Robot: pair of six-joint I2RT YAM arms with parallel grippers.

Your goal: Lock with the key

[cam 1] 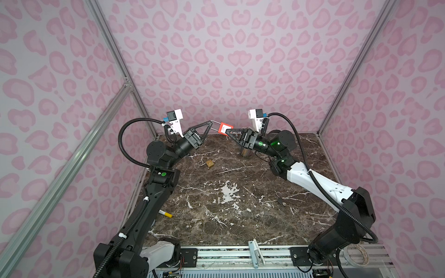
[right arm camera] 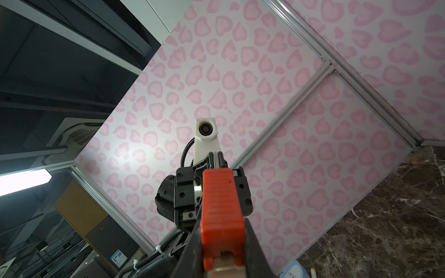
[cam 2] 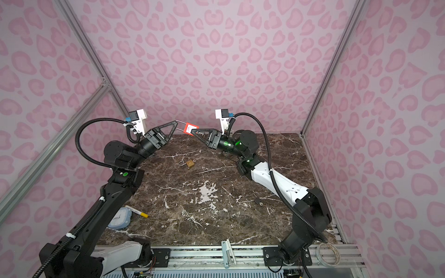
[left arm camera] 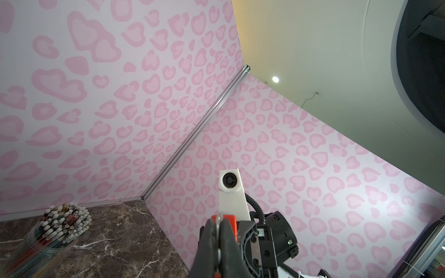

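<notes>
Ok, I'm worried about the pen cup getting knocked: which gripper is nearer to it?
Right. The right gripper is nearer, but high up and well clear of the pen cup, jaws shut on the red padlock; the left gripper is farther off, gripping that padlock's other end.

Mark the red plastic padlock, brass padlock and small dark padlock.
red plastic padlock [cam 1: 225,128]: in a top view, body.
brass padlock [cam 1: 210,164]: in a top view, body.
small dark padlock [cam 1: 280,200]: in a top view, body.

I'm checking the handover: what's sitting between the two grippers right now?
The red padlock, held in the air: the left gripper is shut on its metal shackle, the right gripper on its red body. Both top views show it.
</notes>
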